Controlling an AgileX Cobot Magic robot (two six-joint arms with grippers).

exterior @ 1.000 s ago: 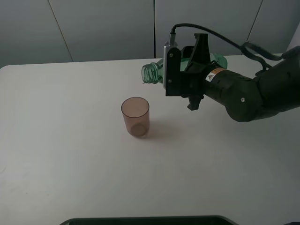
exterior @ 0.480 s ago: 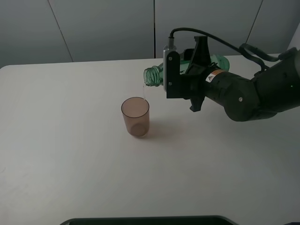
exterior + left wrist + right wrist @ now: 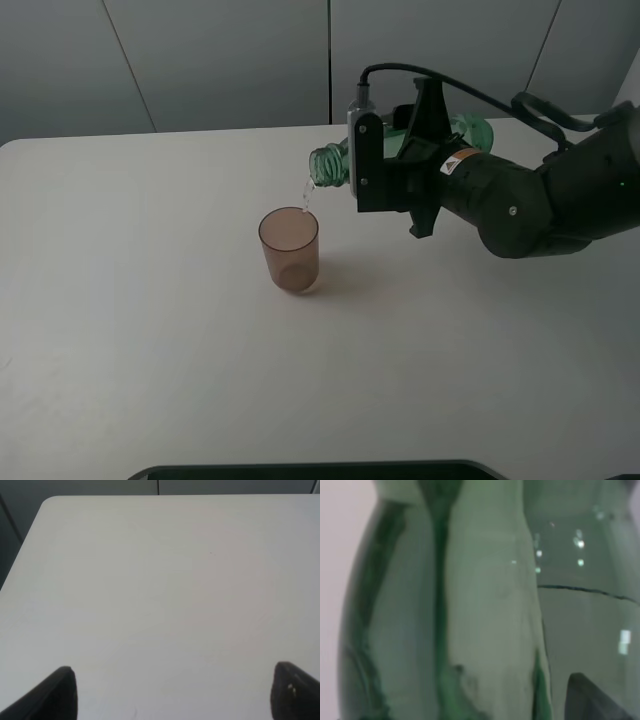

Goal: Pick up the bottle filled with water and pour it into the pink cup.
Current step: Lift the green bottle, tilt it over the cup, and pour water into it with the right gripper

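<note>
The white bench (image 3: 130, 340) carries the pink cup (image 3: 290, 250), standing upright just left of its middle.

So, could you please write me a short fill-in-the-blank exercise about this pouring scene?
1. The bottle is held by the ____ gripper.
2. Water pours from it into the cup, which stands ____.
3. The left gripper is ____ and holds nothing.
Missing words: right; upright; open.

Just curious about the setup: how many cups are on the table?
1: the pink cup stands on the table, below the mouth of the tilted bottle. None looks hidden.
</note>
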